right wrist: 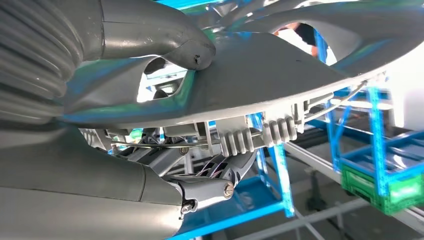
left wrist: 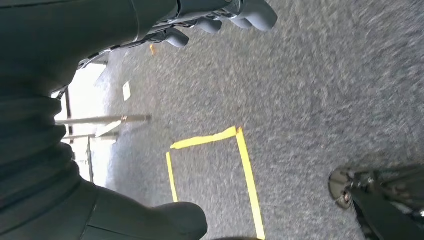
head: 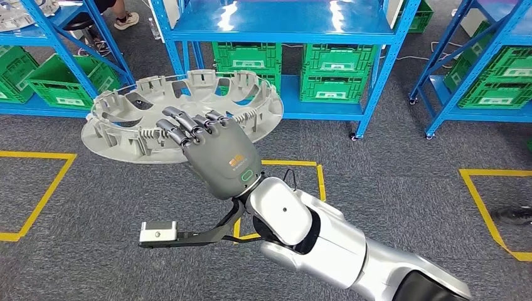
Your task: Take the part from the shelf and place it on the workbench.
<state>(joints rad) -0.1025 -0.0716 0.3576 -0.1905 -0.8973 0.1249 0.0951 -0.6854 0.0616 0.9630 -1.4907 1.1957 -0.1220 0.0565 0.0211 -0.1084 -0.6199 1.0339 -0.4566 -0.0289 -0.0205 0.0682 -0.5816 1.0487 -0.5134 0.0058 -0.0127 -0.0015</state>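
The part is a round grey wheel cover (head: 125, 119) with ribbed clips around its rim. My right hand (head: 216, 157) holds it out flat in front of me, above the carpet, in the head view. Dark fingers curl over the near rim into its hollow side. In the right wrist view the thumb (right wrist: 165, 40) presses on one face of the cover (right wrist: 280, 70) and the fingers (right wrist: 220, 185) clamp the rim from the other side. My left hand (left wrist: 75, 60) hangs over the floor with its fingers (left wrist: 240, 12) and thumb (left wrist: 165, 220) apart, holding nothing.
Blue shelving (head: 282, 25) with green crates (head: 332, 72) stands straight ahead, with more racks at left (head: 63, 37) and right (head: 477, 69). Yellow tape squares (head: 295, 164) mark the grey carpet. A person's shoes show at the far left (head: 125, 20) and right edge (head: 514, 215).
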